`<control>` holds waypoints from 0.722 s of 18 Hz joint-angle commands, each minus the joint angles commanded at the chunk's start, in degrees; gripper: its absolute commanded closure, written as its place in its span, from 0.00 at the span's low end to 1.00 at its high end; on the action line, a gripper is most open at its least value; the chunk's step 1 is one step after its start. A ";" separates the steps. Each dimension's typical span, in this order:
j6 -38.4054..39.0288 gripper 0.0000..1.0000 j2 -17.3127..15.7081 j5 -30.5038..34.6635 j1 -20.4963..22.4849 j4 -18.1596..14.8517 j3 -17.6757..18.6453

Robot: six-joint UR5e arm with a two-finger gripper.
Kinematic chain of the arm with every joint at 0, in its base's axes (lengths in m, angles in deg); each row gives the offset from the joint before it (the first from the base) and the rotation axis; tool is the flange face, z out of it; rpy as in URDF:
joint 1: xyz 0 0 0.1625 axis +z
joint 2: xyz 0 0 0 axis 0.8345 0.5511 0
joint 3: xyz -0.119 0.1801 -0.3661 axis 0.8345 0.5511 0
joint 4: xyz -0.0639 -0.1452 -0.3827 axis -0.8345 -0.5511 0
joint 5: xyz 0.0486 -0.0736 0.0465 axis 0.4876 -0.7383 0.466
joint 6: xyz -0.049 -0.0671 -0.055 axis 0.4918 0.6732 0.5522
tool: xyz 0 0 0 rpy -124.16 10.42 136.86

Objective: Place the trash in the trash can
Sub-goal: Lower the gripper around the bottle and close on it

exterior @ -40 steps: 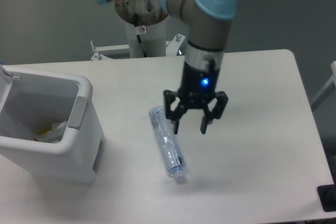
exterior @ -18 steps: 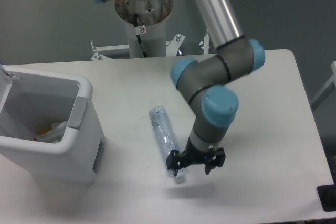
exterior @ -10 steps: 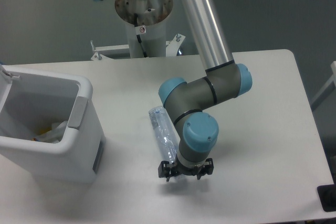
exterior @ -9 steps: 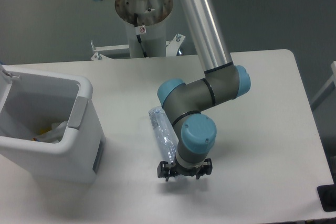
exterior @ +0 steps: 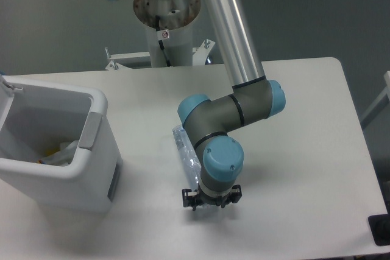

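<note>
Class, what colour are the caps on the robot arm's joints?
Light blue joint caps, seen in the fixed camera view.

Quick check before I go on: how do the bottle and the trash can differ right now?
The bottle is clear and bluish; the trash can is opaque white with a grey rim panel. The bottle is long and slim, far smaller than the boxy trash can. The bottle lies flat, its lower end hidden under the arm, with the pincer there; the trash can stands upright, open-topped, off to the side. Both rest on the table.
</note>
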 joint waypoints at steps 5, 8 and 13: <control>0.00 0.37 -0.09 0.00 0.00 0.00 0.00; 0.00 0.43 -0.18 0.09 0.00 0.00 0.00; 1.76 1.00 -0.35 0.09 0.00 0.18 -0.09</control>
